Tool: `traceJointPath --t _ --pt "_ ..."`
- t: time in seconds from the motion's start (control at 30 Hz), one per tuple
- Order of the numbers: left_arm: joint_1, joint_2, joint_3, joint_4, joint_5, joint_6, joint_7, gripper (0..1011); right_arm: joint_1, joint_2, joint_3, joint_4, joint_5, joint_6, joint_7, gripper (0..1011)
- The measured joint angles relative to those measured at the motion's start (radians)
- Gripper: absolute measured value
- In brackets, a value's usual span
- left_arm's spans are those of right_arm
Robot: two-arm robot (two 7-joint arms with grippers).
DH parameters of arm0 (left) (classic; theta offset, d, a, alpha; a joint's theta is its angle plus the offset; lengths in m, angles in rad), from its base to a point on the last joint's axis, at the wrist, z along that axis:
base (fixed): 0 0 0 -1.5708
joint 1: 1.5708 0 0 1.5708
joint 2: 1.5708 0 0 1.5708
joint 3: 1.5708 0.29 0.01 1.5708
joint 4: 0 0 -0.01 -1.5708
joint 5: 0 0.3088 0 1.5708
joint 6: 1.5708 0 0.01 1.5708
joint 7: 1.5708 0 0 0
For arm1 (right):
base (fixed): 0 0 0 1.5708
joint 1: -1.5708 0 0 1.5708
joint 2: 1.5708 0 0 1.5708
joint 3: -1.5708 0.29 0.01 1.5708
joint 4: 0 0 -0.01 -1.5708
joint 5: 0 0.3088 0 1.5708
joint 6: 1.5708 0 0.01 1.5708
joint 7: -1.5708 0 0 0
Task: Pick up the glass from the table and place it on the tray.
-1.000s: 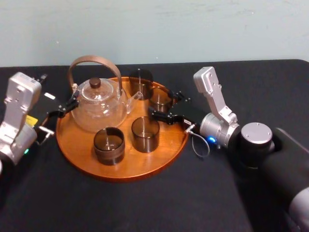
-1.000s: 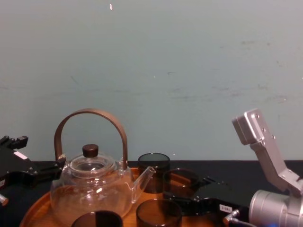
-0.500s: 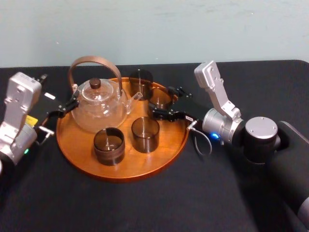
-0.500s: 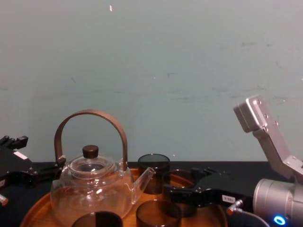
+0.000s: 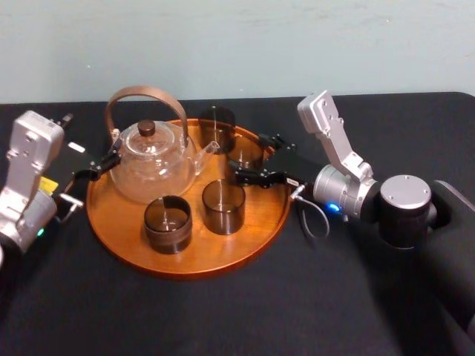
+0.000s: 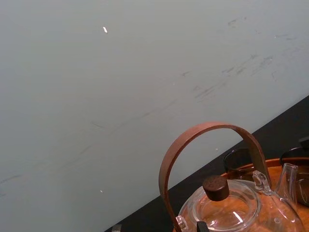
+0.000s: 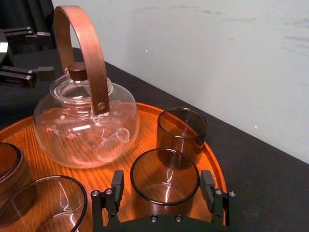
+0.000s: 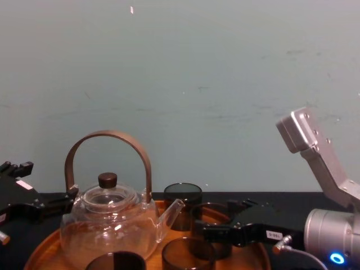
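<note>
Looking down from the head, you see four glasses (image 5: 223,206), one teapot (image 5: 152,163), one tray (image 5: 126,241). Your right gripper (image 5: 249,157) brackets the glass (image 5: 247,152) standing near the tray's right rim; left gripper (image 5: 100,165) waits, spread, beside the teapot. Right wrist view: fingers (image 7: 117,186) spread, clear of its wall. Probably light, slick, brittle; squeeze mid-wall gently.

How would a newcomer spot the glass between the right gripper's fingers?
On the round orange-brown wooden tray stand a clear glass teapot and four smoky dark glasses. That glass is nearest the tray's right rim, alone inside the open right gripper; the left gripper hovers beside the teapot.
</note>
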Motion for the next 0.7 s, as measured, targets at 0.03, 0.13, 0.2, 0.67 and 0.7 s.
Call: traceJointPath --t 0.03,0.13,0.2,0.67,0.7 --pt "0.000 0.000 0.000 0.000 0.000 0.000 0.000 1009 -0.002 0.004 -0.002 -0.005 0.002 0.003 0.000 1002" --pt "0.000 0.000 0.000 0.000 0.000 0.000 0.000 1010 -0.005 0.011 -0.004 -0.014 0.005 0.008 0.001 1002" --pt "0.000 0.000 0.000 0.000 0.000 0.000 0.000 1009 -0.009 0.019 -0.006 -0.025 0.007 0.015 0.001 1002" --pt "0.000 0.000 0.000 0.000 0.000 0.000 0.000 1010 -0.031 0.053 -0.011 -0.082 0.022 0.032 -0.006 1002" --pt "0.000 0.000 0.000 0.000 0.000 0.000 0.000 1009 -0.035 0.056 -0.010 -0.090 0.025 0.033 -0.007 1002"
